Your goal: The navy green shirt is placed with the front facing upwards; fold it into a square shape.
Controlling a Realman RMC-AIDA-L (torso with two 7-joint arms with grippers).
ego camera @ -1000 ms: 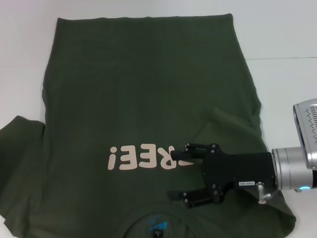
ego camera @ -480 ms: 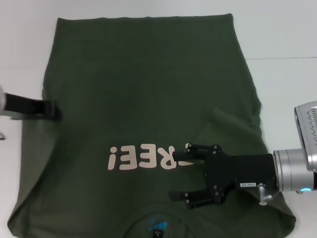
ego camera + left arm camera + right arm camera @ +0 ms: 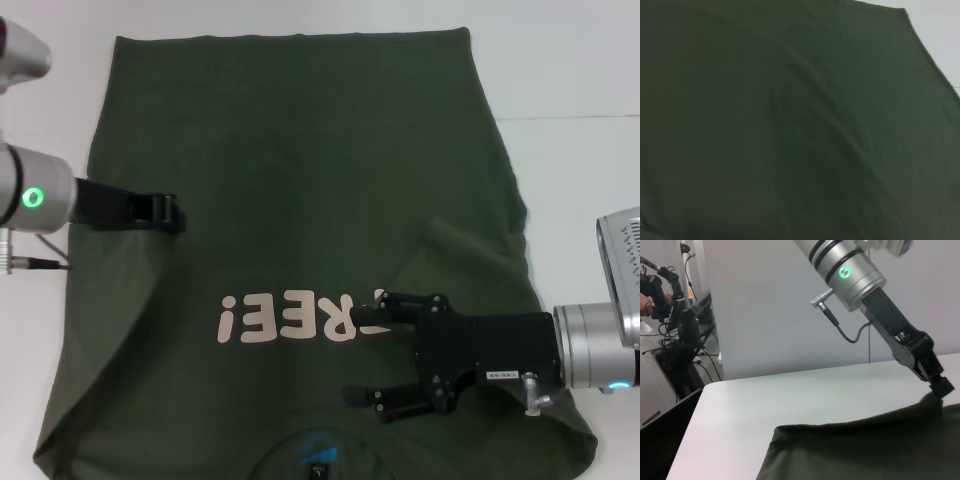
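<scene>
Two grippers over the navy green shirt (image 3: 300,230), which lies print-up on the white table (image 3: 580,80). Right gripper (image 3: 365,345) near the "FREE!" print (image 3: 300,317), fingers spread wide, holding nothing. Left gripper (image 3: 170,213) low at the shirt's left part; fingers closed.

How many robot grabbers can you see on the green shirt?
2. The left gripper is over the shirt's left side, above the pink letters. The right gripper is open beside the print, near the collar. No others show.
</scene>
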